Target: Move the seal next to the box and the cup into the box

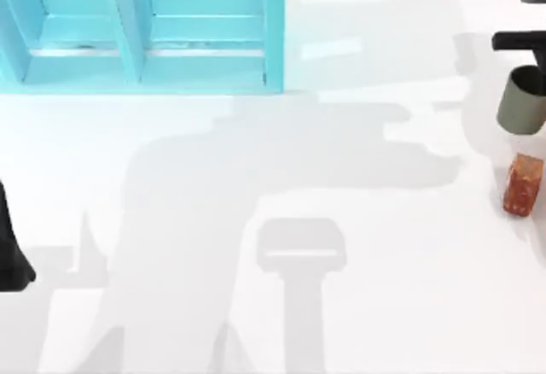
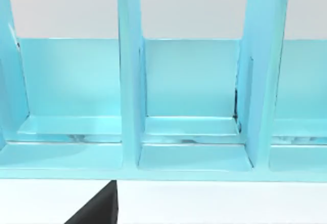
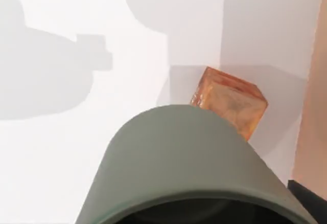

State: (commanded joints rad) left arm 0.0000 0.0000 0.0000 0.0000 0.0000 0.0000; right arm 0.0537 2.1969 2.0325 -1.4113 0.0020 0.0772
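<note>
Closest to the right wrist camera is the dark olive-grey handleless cylindrical cup (image 3: 189,168), at the white surface's (image 1: 256,306) right edge. The right gripper sits at it; whether its fingers are closed cannot be told. Just beside the cup stands the small reddish-brown speckled seal (image 1: 522,184). The light-blue compartmented box (image 1: 145,32) lies well apart, far left, with no obstacle between. The left arm (image 1: 10,246) is parked at the left edge.

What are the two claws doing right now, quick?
Left claw: parked at the table's left edge; cannot be told whether open or closed.
Right claw: at the cup, far right; grip cannot be told.
</note>
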